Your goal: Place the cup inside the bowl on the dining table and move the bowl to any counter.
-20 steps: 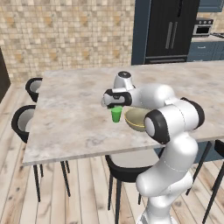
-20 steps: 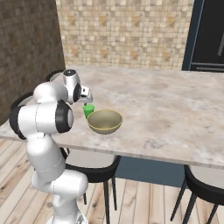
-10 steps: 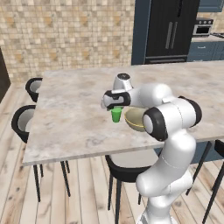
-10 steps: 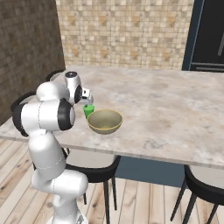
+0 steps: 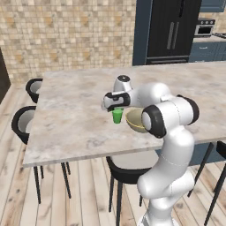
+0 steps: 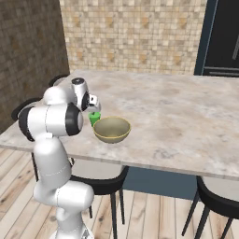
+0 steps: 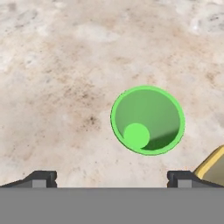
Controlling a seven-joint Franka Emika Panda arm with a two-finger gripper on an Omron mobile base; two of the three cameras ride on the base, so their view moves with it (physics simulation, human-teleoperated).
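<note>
Above the small bright green tumbler [image 7: 147, 120], the gripper [image 7: 112, 177] hangs fully open, empty; olive-tan bowl [image 7: 213, 169] is cut off beside it.

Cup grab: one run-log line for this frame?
phase: approach | claw: open, above cup | cup: upright on dining table, not held | bowl: beside cup, empty

The wide olive-tan bowl with yellowish rim [image 7: 213, 167] beside the small green tumbler [image 7: 147, 120] is cut off at the hand view's edge.
</note>
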